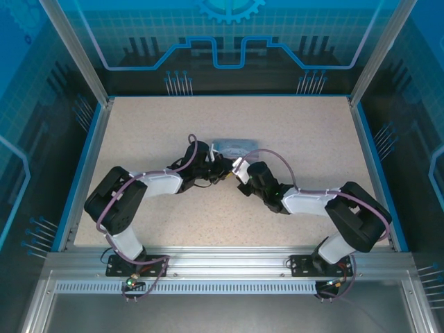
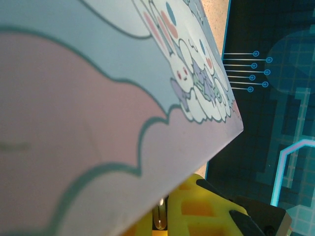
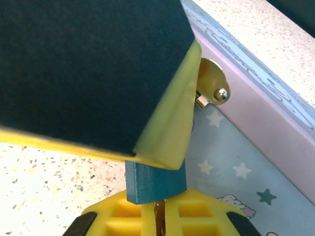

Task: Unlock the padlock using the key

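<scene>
Pinching the key point(image 3: 157, 210), a thin metal sliver, my right gripper point(image 3: 158, 219) is closed tight just below the teal padlock point(image 3: 155, 183), with the key meeting its near end. My left gripper point(image 2: 161, 219) is clamped shut on the padlock's body. Beyond sit the brass hasp point(image 3: 210, 81) and the cartoon tin point(image 3: 256, 128).

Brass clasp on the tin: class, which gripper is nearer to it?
Left. The left gripper has a finger right beside the brass clasp; the right gripper sits below it, apart.
</scene>
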